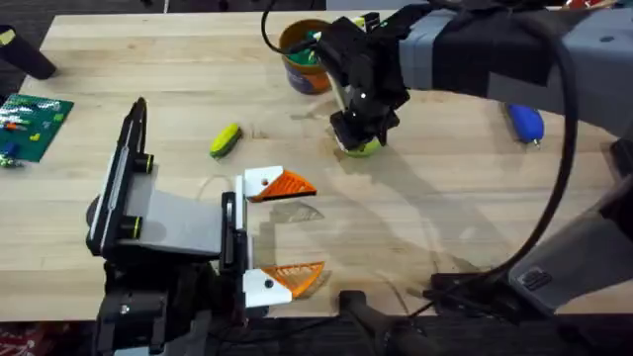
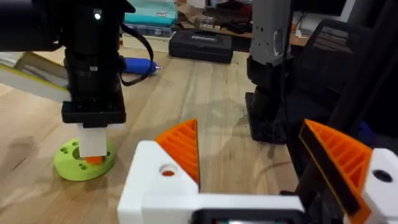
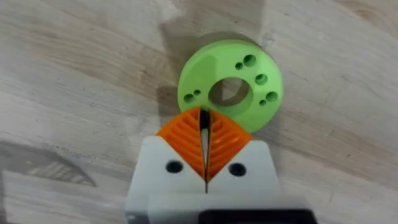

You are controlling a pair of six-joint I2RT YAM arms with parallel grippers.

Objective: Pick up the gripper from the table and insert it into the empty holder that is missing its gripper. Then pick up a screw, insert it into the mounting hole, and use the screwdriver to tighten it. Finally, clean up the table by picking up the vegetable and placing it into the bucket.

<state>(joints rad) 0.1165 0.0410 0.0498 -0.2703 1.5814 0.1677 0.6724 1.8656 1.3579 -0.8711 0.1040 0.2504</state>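
The gripper (image 1: 272,185) (image 2: 177,152), an orange wedge on a white block with a reddish dot, sits on the holder (image 1: 229,232), the black rail of my left arm's grey body. Opposite it is the ribbed orange finger (image 1: 287,279). My left gripper (image 1: 315,227) (image 2: 249,130) stands open with nothing between its fingers. My right gripper (image 1: 361,136) (image 3: 203,115) (image 2: 93,149) points down onto a green disc (image 3: 249,74), nearly shut with nothing between its fingers. The vegetable (image 1: 226,140) lies on the table. The bucket (image 1: 305,57) stands at the back. The screwdriver (image 1: 525,123) (image 2: 138,65) lies far right.
A green circuit board (image 1: 30,124) lies at the table's left edge, with a black object (image 1: 25,54) behind it. Black cases (image 2: 202,45) sit beyond the table's far side. Bare wood lies between the green disc and the screwdriver.
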